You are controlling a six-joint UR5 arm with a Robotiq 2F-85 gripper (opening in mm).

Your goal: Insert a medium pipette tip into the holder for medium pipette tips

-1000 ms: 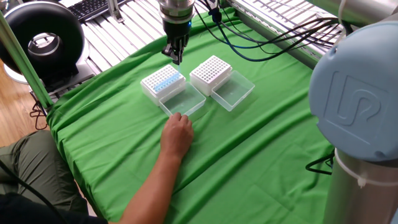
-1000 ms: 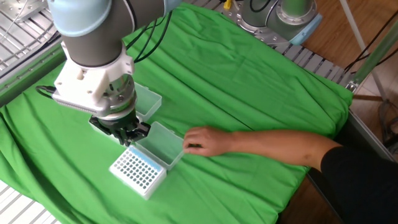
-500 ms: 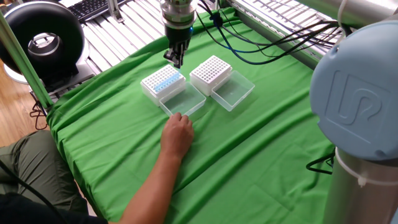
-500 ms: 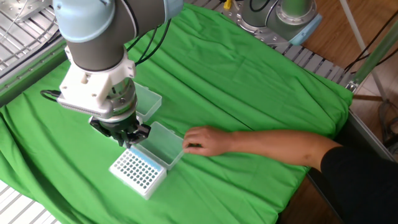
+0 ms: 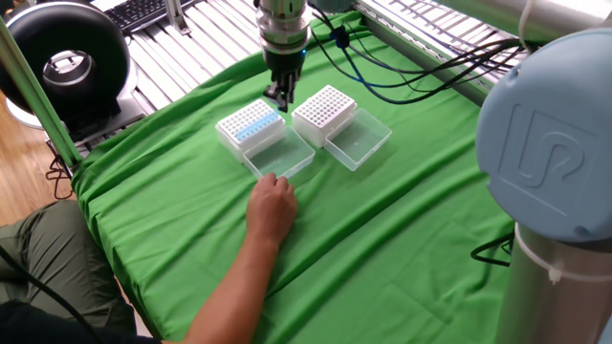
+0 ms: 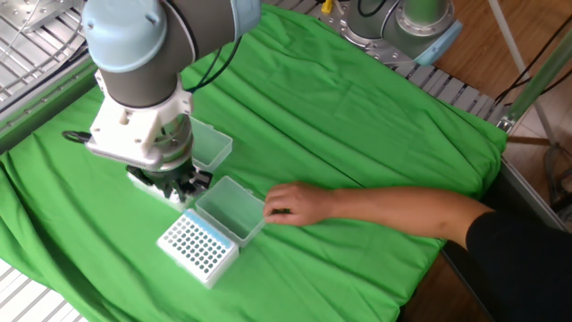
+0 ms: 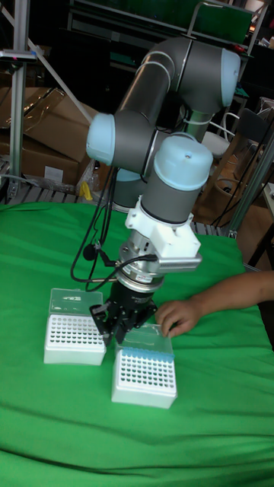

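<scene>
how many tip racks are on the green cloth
2: one rack with blue across its top, its lid by the person's hand; a plain white rack beside it. The gripper hangs between them.

Two racks [image 5: 251,124] [image 5: 324,108] flank the gripper [image 5: 280,98]; person's hand [image 5: 273,205] blocks front.

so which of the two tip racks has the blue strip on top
The rack nearest the person's hand, whose open lid the hand touches. The other rack has a plain white top.

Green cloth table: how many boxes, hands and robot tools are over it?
Tip racks: 2
Clear lids: 2
Hand: 1
Tool: 1
Total: 6
</scene>
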